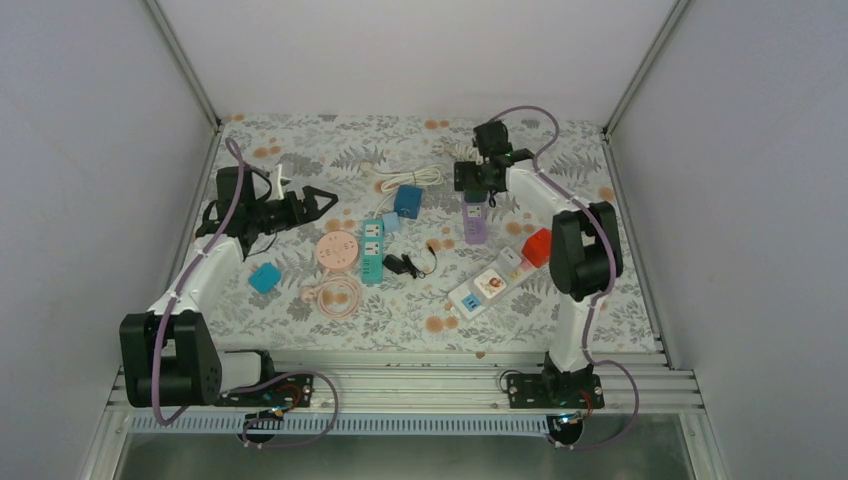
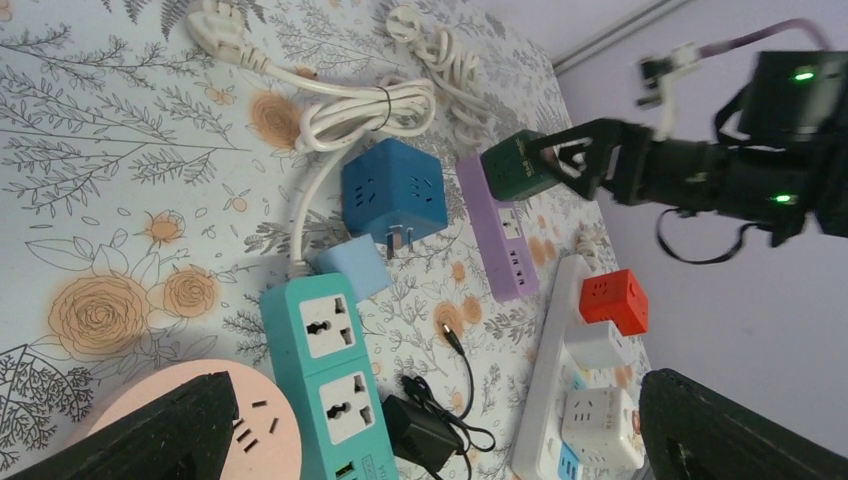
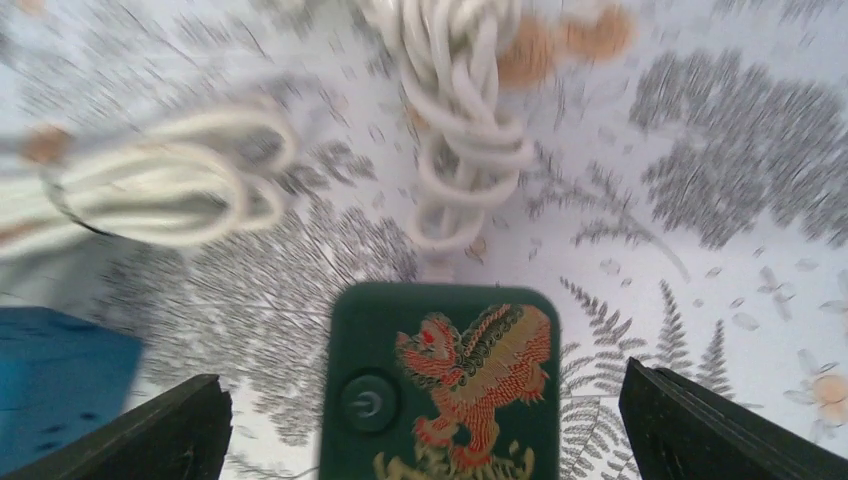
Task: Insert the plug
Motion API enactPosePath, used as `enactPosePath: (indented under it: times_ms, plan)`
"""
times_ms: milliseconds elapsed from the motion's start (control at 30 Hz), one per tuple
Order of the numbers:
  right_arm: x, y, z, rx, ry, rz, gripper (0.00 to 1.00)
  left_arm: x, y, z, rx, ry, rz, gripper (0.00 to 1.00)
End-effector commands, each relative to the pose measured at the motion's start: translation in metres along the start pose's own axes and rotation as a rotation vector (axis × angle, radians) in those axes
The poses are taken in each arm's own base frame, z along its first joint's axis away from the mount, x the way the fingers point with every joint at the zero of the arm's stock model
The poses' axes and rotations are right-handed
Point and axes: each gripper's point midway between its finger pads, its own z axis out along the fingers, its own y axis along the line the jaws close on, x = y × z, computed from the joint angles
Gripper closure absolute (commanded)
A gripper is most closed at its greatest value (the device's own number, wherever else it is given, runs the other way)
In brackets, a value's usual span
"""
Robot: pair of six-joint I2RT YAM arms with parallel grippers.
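Green plug (image 3: 443,385), seemingly seated, right hand (image 2: 558,160) splayed

Blur, cropping and cover

The right wrist view is smeared throughout: the white cords (image 3: 460,130) at the top lose their edges, the green cube (image 3: 445,390) runs off the bottom edge with its lower print unreadable, and the blue cube (image 3: 55,390) is cut by the left edge. In the left wrist view the pink disc (image 2: 280,455) at lower left sits half behind the left finger (image 2: 150,435) and is cut by the bottom edge, as are the teal strip (image 2: 335,365) and white strip (image 2: 548,380). The purple strip (image 2: 500,240) has its far end covered by the green cube. From above, socket markings are too small to read.
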Motion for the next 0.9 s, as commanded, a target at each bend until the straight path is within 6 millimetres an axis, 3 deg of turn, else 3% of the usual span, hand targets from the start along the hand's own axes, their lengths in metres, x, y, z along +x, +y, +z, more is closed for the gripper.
enactPosePath:
  times_ms: [0,133,333,500,667,867]
  plan:
    - [-0.050,0.013,-0.060,-0.075,-0.197,-0.016,0.00,-0.012,-0.009,-0.002,-0.036,-0.021,0.068,0.00]
    - [-0.046,0.030,-0.080,-0.118,-0.242,-0.049,0.00,-0.010,-0.016,-0.002,-0.058,-0.025,0.108,0.00]
    - [-0.031,0.045,-0.098,-0.044,-0.331,-0.033,0.04,-0.002,-0.015,0.000,-0.113,-0.028,0.142,0.00]
    - [-0.007,0.094,-0.100,-0.292,-0.286,0.002,0.27,0.000,0.000,0.000,-0.184,-0.044,0.116,0.00]
    - [0.033,0.153,-0.080,-0.406,-0.186,-0.045,0.28,-0.002,0.009,-0.003,-0.233,-0.075,0.095,0.00]
    - [0.063,0.188,-0.046,-0.409,-0.083,0.017,0.40,0.000,0.009,-0.006,-0.244,-0.079,0.097,0.00]
